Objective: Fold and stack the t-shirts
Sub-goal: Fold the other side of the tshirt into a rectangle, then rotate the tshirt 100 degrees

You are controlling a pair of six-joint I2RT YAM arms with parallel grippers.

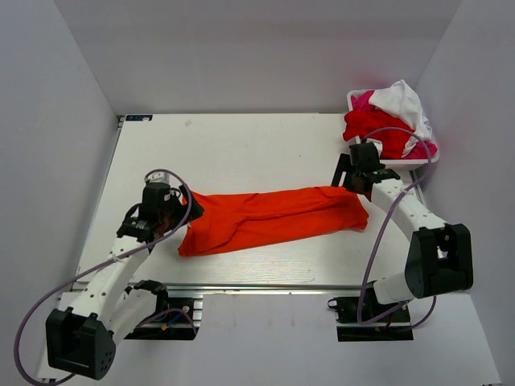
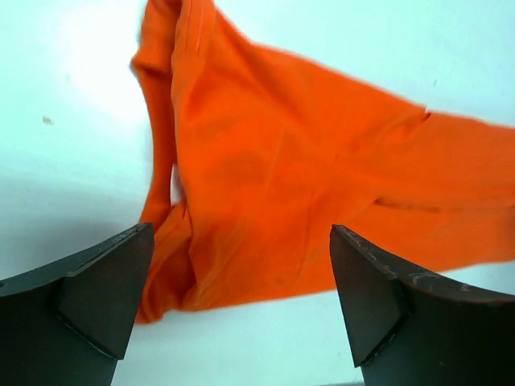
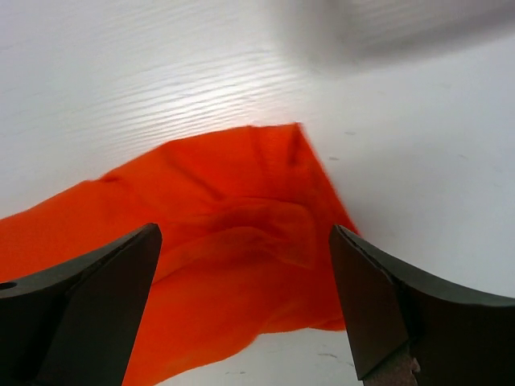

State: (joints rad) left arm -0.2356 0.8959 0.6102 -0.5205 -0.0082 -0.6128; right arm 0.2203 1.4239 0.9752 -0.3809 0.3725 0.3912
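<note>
Left base is nearest the lens, bottom-left. Follow that arm up and your left gripper is at the left end of the orange tee. Jaws are spread wide, gripping nothing. Its wrist view shows cloth lying under the gap, not pinched.

Tee lies on the table as a long band running left to right. It looks folded over lengthwise, with a few ridges. Left end is bunched and wider, right end squarer.

Right gripper is at the right end, likewise splayed and empty. The tee's corner lies below and between its fingers, apart from them as far as I can tell.

Far right, back corner: pile of red, pink and white tees heaped in a white bin, unfolded.

Handling, my read:
- **Cloth:** thin, soft and light with no stiffness, so it'll sag and drag wherever you don't hold it. It's not fragile, and more likely to cling and wrinkle than slide.
- **Grip:** pinch through all layers at the short-end corners or hems. Grab mid-panel and you'll lift one layer and open the fold.
- **Next fold:** probably one end carried over onto the other, so keep the lift low and even.

Stack spot isn't obvious from here.
</note>
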